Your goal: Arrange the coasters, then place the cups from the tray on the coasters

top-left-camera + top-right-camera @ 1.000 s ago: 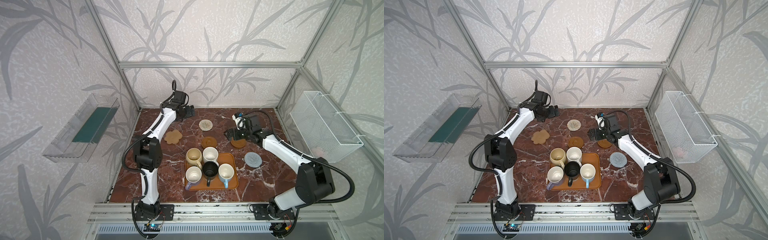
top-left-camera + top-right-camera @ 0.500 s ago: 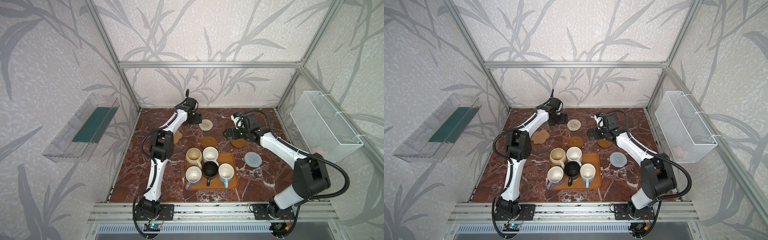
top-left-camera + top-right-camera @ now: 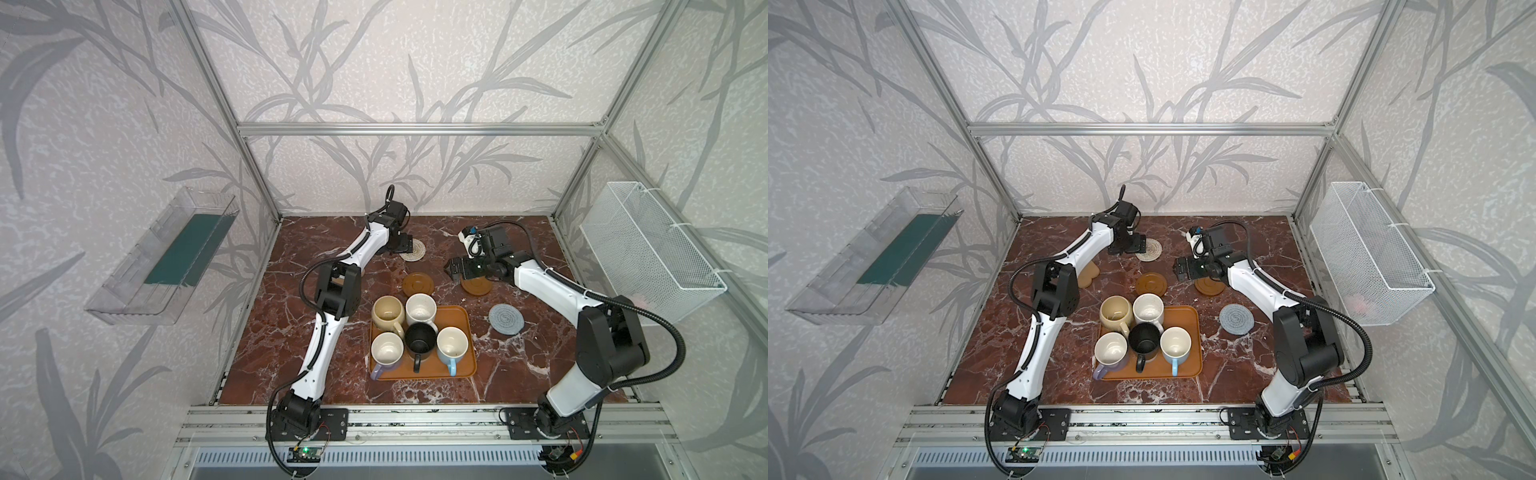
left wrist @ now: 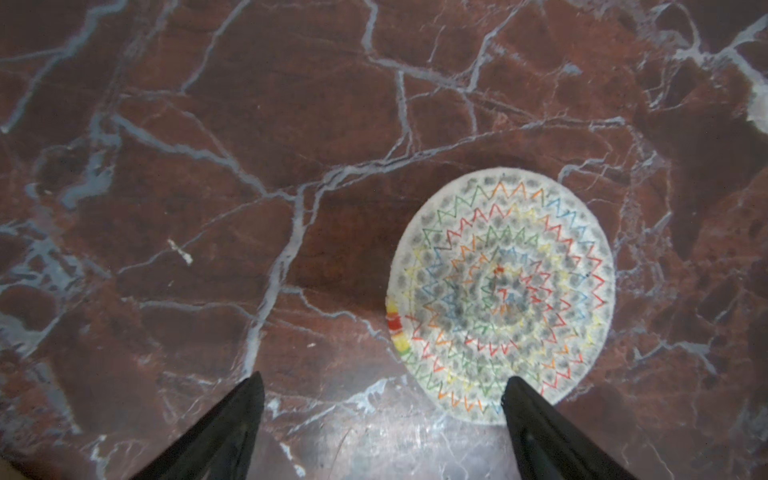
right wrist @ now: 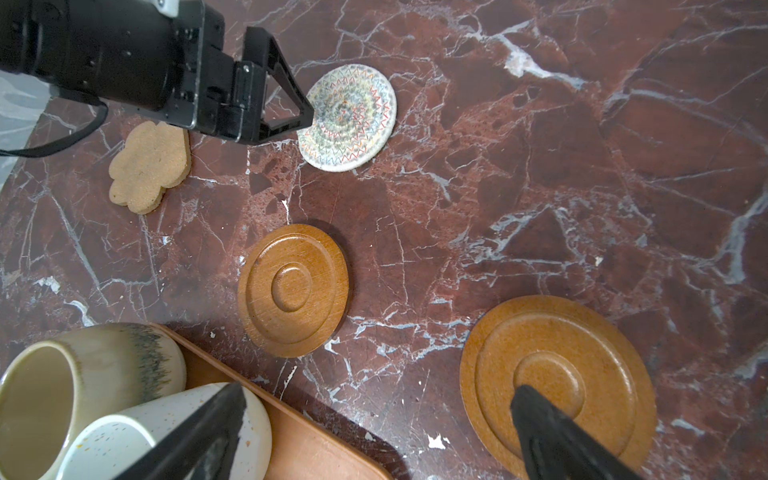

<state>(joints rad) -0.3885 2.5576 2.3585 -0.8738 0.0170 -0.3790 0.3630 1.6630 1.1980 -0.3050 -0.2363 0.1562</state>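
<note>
My left gripper [image 4: 382, 382] stands open low over the marble, one fingertip [image 4: 517, 390] at the rim of the cream woven coaster [image 4: 503, 299], nothing held. In both top views it sits at the back, by that coaster [image 3: 415, 252] [image 3: 1150, 251]. My right gripper [image 5: 376, 390] is open and empty, one finger over a brown wooden coaster [image 5: 557, 374]; the other brown coaster [image 5: 293, 291] lies beside it. The cork coaster [image 5: 149, 166] and grey-blue coaster [image 3: 505, 318] lie apart. The tray [image 3: 465, 320] holds the beige [image 3: 387, 311], white [image 3: 420, 308], black [image 3: 420, 338], lavender [image 3: 387, 351] and light blue [image 3: 451, 345] cups.
A white wire basket [image 3: 648, 249] hangs on the right wall and a clear plastic bin [image 3: 166, 257] on the left wall. Aluminium frame posts edge the marble table [image 3: 291, 353]. The left arm's elbow [image 3: 336, 286] rises just left of the tray.
My left arm has swung from the back left corner rightward and down to the cream coaster. The right arm has barely moved. Coasters and cups lie as before.
</note>
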